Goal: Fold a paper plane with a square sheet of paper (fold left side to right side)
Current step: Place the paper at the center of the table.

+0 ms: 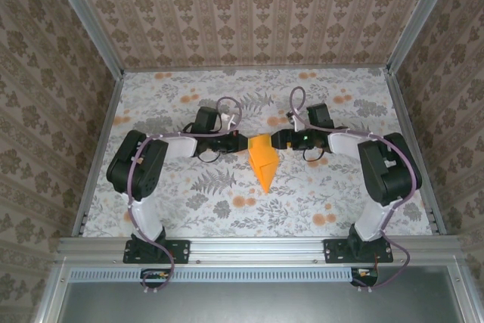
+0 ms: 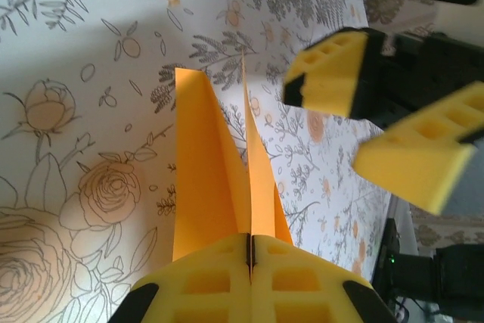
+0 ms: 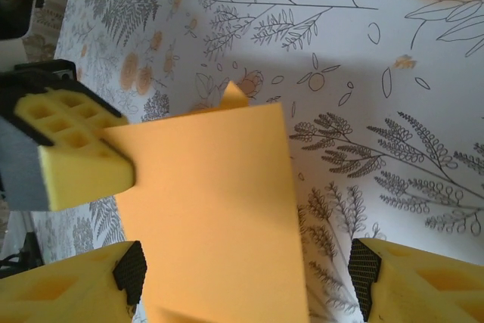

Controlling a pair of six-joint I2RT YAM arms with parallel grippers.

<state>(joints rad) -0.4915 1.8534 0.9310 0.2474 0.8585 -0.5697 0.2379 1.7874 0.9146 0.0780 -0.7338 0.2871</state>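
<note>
The paper plane [image 1: 262, 163] sits in the middle of the flowery worktop [image 1: 189, 194]. Its sharp tip points to the near edge, where the arms are bolted. It is not a flat square. It has creases and comes to a point, so I think the first folds are done. From the left wrist, two long flaps stand up side by side with a slit between them. So the fold of the left side onto the right side looks only half shut. I think it needs pressing flat, and the wings may be left to make.

At the plane's wide far end, on its left, the left gripper [image 2: 250, 246] is squeezed tight on the paper's edge. On the plane's right, the right gripper [image 3: 246, 277] has its fingers [image 3: 408, 281] spread wide, one on each side of the paper. A gap shows, so it grips nothing. I cannot tell if the tip touches the worktop.

No box, bowl or tray sits near the plane.

Behind the plane stands the patterned back wall [image 1: 257, 13].
</note>
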